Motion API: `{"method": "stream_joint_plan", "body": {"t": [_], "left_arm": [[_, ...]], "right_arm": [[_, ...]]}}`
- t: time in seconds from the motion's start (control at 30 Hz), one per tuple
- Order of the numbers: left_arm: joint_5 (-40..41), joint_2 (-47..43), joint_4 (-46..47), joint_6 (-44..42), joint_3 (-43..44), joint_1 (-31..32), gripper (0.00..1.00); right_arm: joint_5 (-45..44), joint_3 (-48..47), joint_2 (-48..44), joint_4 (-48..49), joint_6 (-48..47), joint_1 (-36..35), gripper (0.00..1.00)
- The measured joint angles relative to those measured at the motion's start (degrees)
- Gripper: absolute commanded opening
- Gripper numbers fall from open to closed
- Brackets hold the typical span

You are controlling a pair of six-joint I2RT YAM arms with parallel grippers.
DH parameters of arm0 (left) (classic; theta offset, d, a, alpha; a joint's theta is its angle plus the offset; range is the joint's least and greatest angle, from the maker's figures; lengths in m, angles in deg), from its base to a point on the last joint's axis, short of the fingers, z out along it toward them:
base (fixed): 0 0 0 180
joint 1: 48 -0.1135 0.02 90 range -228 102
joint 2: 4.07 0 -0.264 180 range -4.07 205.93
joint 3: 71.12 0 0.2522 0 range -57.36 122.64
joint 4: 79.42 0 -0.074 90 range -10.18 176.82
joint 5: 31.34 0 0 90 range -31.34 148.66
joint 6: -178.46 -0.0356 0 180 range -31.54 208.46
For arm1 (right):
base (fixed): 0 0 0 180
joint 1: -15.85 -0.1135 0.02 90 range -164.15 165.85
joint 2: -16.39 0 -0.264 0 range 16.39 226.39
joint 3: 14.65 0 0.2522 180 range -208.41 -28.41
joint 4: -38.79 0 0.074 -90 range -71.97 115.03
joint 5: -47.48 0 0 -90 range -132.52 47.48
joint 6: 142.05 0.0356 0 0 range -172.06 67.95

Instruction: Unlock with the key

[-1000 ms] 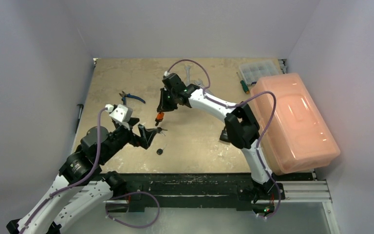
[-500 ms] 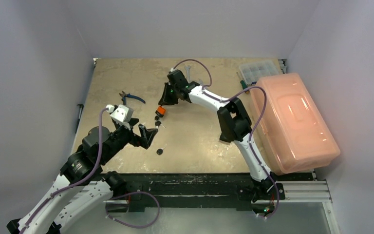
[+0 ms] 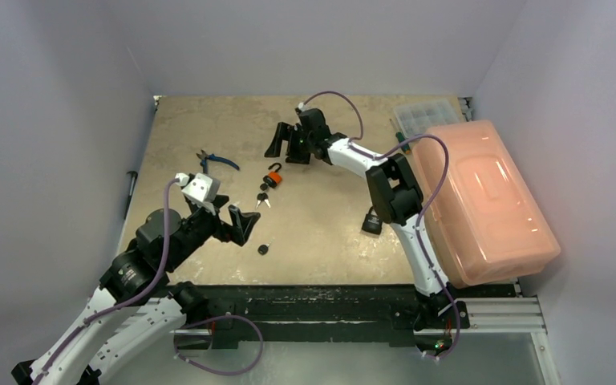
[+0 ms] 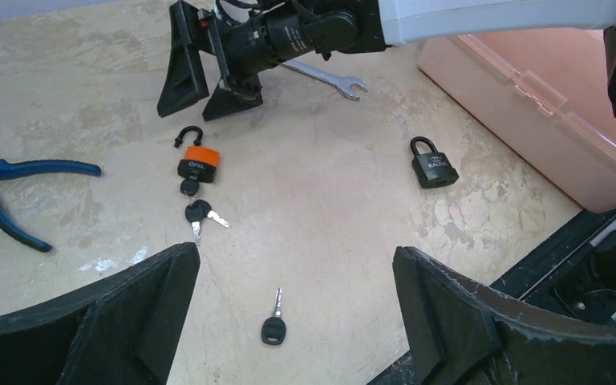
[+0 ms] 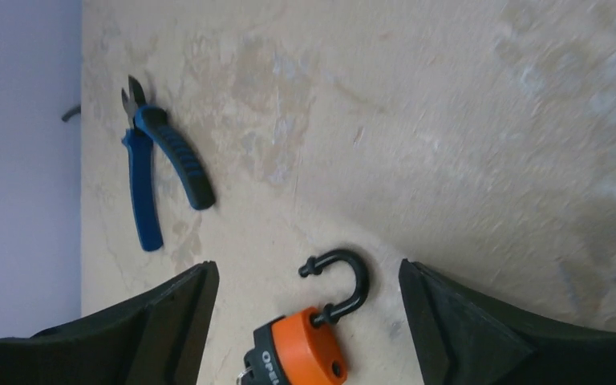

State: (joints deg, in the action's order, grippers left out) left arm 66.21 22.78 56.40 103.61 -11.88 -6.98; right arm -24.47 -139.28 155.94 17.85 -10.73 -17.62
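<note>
Padlock (image 3: 273, 178), orange, lies mid-table in the top view, just in front of the right gripper (image 3: 283, 147), jaws spread and empty; left gripper (image 3: 239, 223) is likewise wide, holding nothing. Left wrist shows you the key (image 4: 188, 187) seated in the lock body. Right wrist shows the shackle (image 5: 338, 281) swung free, so unlocking looks done; you probably need only clear both arms.

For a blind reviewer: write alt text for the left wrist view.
An orange padlock lies on the table, shackle open, keys in its base. The right claw is open just beyond it; a black padlock, a loose key and blue pliers lie nearby.
</note>
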Motion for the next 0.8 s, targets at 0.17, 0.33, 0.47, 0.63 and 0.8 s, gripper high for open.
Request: {"method": "stream_joint_plan", "body": {"t": [0.17, 0.33, 0.47, 0.63, 0.8], "left_arm": [[0.00, 0.02, 0.04, -0.02, -0.17, 0.00, 0.99], [0.00, 0.02, 0.09, -0.04, -0.26, 0.00, 0.99], [0.02, 0.00, 0.09, -0.26, -0.28, 0.00, 0.99], [0.07, -0.11, 0.11, -0.46, -0.28, 0.00, 0.99], [0.15, -0.15, 0.11, -0.81, -0.31, 0.00, 0.99]], "right_arm": [[-0.42, -1.29, 0.00, -0.66, -3.23, 1.33, 0.99], [-2.49, -2.36, -0.50, -2.84, -6.91, 1.79, 0.99], [-4.17, -0.15, -3.89, -3.69, -8.85, 1.81, 0.99], [-8.07, 4.55, -13.99, -5.77, -10.56, 1.81, 0.99], [-11.96, 6.97, -23.30, -8.37, -12.07, 1.73, 0.99]]}}
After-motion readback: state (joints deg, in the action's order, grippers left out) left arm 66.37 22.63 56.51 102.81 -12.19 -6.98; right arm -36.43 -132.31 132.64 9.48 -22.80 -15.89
